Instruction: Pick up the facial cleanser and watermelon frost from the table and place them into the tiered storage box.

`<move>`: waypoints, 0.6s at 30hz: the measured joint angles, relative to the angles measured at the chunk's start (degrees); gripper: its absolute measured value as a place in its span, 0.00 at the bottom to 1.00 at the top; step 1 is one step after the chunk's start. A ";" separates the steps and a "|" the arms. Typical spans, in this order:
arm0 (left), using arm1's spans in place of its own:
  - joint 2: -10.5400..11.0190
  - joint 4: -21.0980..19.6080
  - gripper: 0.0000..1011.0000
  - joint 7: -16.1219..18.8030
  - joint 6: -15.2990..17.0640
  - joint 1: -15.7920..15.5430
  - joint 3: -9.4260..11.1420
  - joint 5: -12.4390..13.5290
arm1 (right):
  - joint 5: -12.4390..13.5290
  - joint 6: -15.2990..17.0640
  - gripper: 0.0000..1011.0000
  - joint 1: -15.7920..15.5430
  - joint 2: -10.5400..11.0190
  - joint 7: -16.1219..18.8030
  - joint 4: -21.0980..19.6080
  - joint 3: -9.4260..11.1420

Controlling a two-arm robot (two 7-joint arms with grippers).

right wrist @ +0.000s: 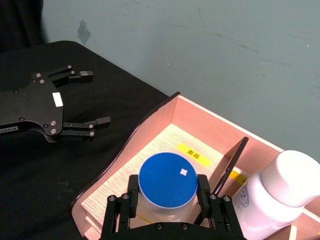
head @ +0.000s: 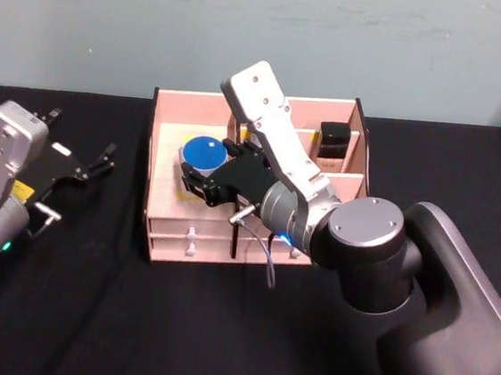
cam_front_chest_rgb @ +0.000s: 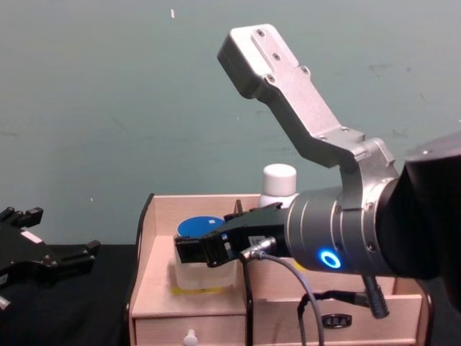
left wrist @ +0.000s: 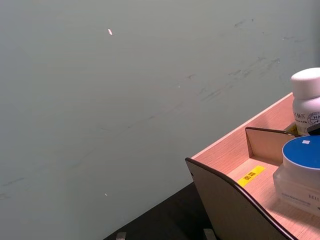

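A clear jar with a blue lid stands in the left front compartment of the tiered storage box, also seen as the jar. My right gripper reaches over the box from the front, its fingers pressed on both sides of the jar. A white capped bottle stands in the compartment to the right, past the divider. I cannot read which is the facial cleanser and which the watermelon frost. My left gripper hangs open left of the box.
The box sits at the table's back on black cloth, close to a pale green wall. A black item stands in its back right compartment. At least three drawers face me, with white knobs.
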 joint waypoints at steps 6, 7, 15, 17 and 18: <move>0.00 0.00 0.99 0.00 0.00 0.00 0.00 0.00 | 0.01 0.00 0.70 -0.03 0.00 0.04 -0.02 -0.01; 0.00 0.00 0.99 0.00 0.00 0.00 0.00 0.00 | 0.01 0.00 0.70 -0.03 0.00 0.05 -0.02 -0.01; 0.00 0.00 0.99 0.00 0.00 0.00 0.00 0.00 | 0.06 -0.01 0.86 -0.06 0.03 0.05 -0.09 -0.05; 0.00 0.00 0.99 0.00 0.00 0.00 0.00 0.00 | 0.08 -0.01 0.93 -0.06 0.04 0.05 -0.11 -0.06; 0.00 0.00 0.99 0.00 0.00 0.00 0.00 0.00 | 0.09 -0.01 0.95 -0.06 0.05 0.05 -0.11 -0.06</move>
